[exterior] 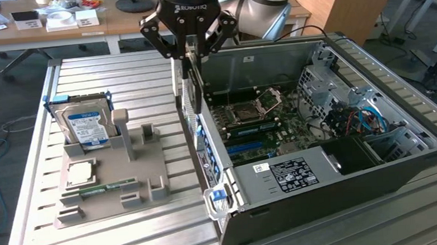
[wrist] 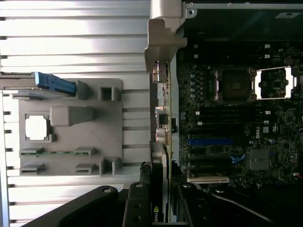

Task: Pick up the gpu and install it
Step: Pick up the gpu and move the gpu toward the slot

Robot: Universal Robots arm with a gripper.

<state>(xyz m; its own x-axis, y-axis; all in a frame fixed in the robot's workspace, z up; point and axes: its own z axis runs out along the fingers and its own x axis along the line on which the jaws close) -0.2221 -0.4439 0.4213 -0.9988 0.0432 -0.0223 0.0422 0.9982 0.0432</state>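
Note:
The gpu (exterior: pixel 187 86) hangs edge-on from my gripper (exterior: pixel 189 54), a thin dark card with its silver bracket on the side toward the exterior view's left. My gripper is shut on its upper edge. The card hovers just above the left wall of the open computer case (exterior: pixel 400 169), at the edge of the motherboard (exterior: pixel 260 123). From the wrist view I look down the gpu (wrist: pixel 160 172) between my gripper (wrist: pixel 160 208) fingers. It lines up along the case wall, beside the motherboard's (wrist: pixel 236 118) expansion slots.
A grey holder tray (exterior: pixel 138 160) at the exterior view's left carries a hard drive (exterior: pixel 85 125) with a blue label, a processor chip (exterior: pixel 80 173) and a green memory stick (exterior: pixel 102 188). The case's power supply (exterior: pixel 296 172) lies at its near end. All stands on a slatted metal table (exterior: pixel 111 77).

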